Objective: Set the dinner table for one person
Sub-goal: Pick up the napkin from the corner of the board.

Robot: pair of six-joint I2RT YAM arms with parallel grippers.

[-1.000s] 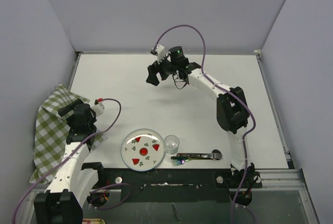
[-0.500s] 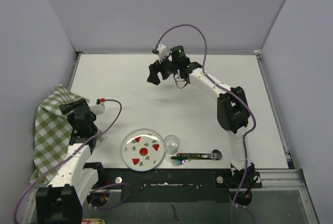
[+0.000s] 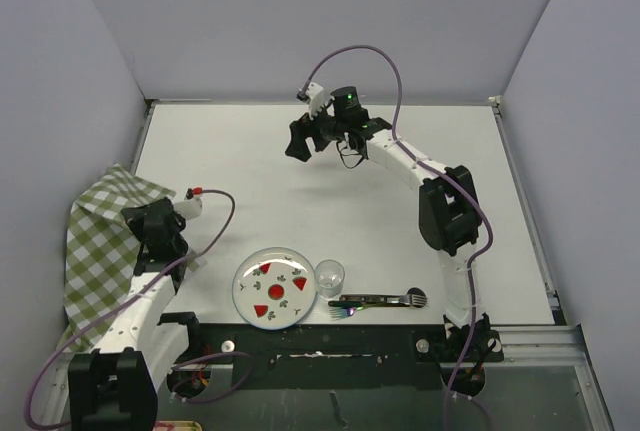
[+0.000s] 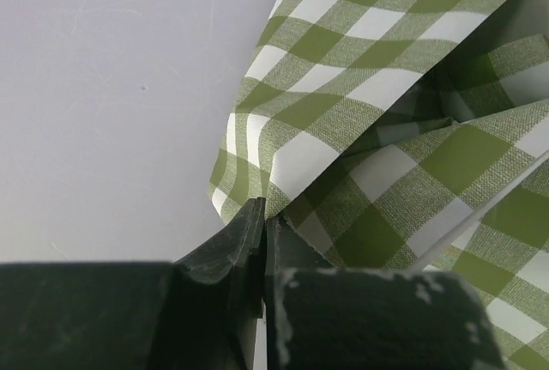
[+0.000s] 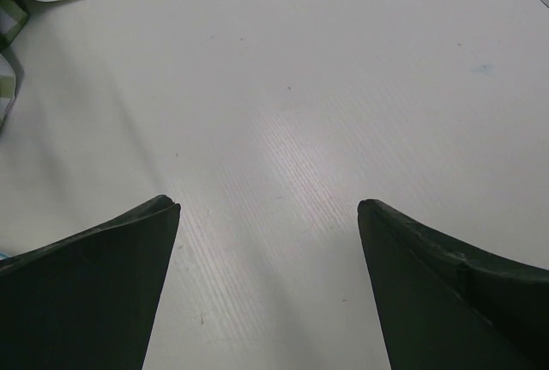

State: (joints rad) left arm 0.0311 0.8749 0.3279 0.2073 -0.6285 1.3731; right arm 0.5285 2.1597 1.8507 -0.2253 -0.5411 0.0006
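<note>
Now | left fingers [image 4: 230,250] pinching checked cloth [image 4: 377,104] | right fingers [image 5: 86,293] spread above dinner table [image 5: 300,87] | plate [image 3: 238,289] bears red wedges [image 3: 261,310]

My white tabletop [image 3: 300,186], with a few things along its edges.
At the near edge, by my bases, a patterned plate [image 3: 272,289] sits with a clear glass [image 3: 329,276] just beside it, then cutlery [image 3: 375,301] lying crosswise; a green-and-white checked cloth [image 3: 100,251] drapes over the left edge.

Overhead and wrist close-ups share dinner table [image 3: 330,191], cloth [image 3: 95,251].
</note>
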